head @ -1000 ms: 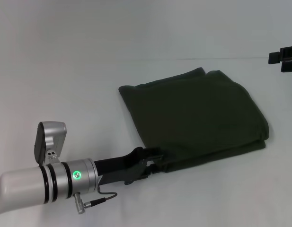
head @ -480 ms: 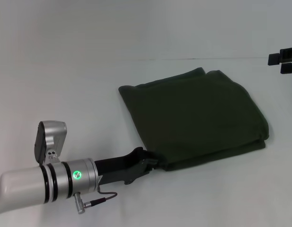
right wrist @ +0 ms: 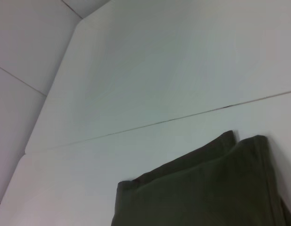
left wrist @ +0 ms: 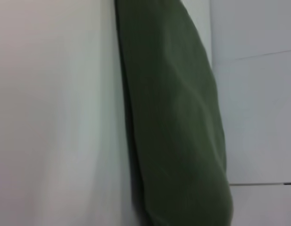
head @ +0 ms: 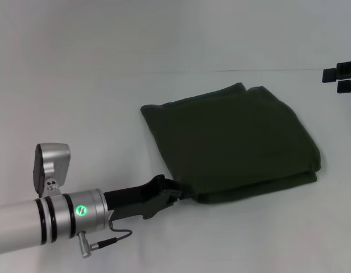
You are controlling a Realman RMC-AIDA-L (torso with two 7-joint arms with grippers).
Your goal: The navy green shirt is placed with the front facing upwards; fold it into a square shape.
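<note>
The navy green shirt (head: 235,142) lies folded into a rough square on the white table, plain dark olive side up, with no print showing. My left gripper (head: 174,190) sits low over the table at the shirt's near left corner, closed on the cloth edge. The left wrist view shows only the folded shirt (left wrist: 176,122) as a long olive bulk on the white surface. My right gripper (head: 340,78) hangs at the far right edge of the head view, well off the shirt, its two black fingers apart and holding nothing. The right wrist view shows the shirt's far edge (right wrist: 206,193).
The white table (head: 107,102) stretches bare to the left and front of the shirt. A thin seam line (head: 181,72) runs across the table behind the shirt. A cable loops under the left wrist (head: 115,236).
My left arm has drawn back toward the near left, and the gripper has closed on the shirt's corner and pulls it along. The right gripper has stayed still.
</note>
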